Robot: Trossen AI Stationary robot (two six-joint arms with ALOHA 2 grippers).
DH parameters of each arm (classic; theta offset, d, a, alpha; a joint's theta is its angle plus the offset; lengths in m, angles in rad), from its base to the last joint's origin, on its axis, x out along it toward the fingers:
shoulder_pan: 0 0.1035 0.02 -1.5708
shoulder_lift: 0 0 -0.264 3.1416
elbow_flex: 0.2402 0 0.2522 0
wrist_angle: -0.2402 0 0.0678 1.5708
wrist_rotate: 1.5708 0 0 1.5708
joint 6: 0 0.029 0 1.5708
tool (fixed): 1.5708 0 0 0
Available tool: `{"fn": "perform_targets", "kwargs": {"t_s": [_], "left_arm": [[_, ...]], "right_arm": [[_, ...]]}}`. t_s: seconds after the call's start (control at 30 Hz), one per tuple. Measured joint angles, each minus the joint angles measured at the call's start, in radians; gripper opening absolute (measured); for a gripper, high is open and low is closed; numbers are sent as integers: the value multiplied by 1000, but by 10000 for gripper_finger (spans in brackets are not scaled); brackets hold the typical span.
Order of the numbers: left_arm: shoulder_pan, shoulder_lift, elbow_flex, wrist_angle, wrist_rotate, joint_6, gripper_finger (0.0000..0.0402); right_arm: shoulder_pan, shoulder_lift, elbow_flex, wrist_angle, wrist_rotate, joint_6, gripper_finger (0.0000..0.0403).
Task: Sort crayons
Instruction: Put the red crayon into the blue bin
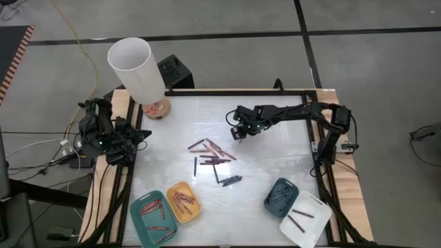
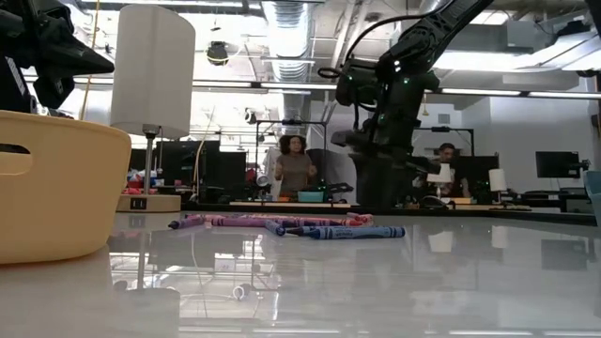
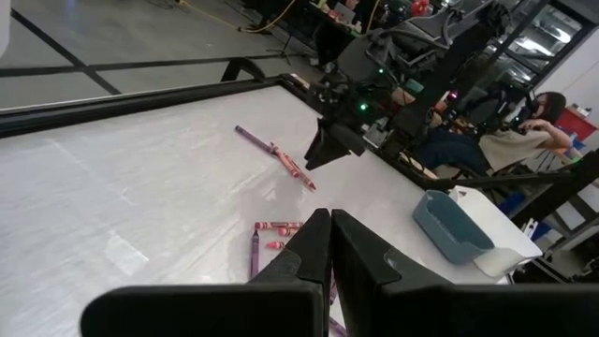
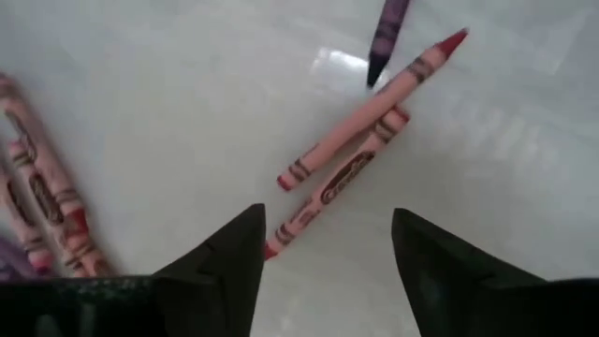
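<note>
Loose crayons [image 1: 210,155] lie flat in a scatter at the table's middle, pink, red, purple and dark; they also show in the low view [image 2: 282,223]. My right gripper [image 1: 236,131] hangs open and empty above the far right end of the scatter. In its wrist view [image 4: 328,225] two pink-red crayons [image 4: 360,140] lie side by side beyond the fingertips, with a purple one [image 4: 387,28] past them. My left gripper [image 1: 142,133] waits shut and empty at the table's left edge [image 3: 329,229].
A teal tray [image 1: 140,222] and a yellow tray [image 1: 195,207] with crayons stand at the near left. A dark-blue tray [image 1: 269,200] and a white tray [image 1: 313,227] stand at the near right. A lamp with a white shade [image 1: 134,69] stands at the far left corner. People sit in the room behind.
</note>
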Motion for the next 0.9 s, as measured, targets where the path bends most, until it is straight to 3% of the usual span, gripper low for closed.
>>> {"fn": "perform_targets", "kwargs": {"t_s": [0.43,0.9], "left_arm": [[0,0,0,0,0,0,0],[0,0,0,0,0,0,0]], "right_arm": [[44,0,0,18,155,70,226],[53,0,-60,36,194,140,225]]}}
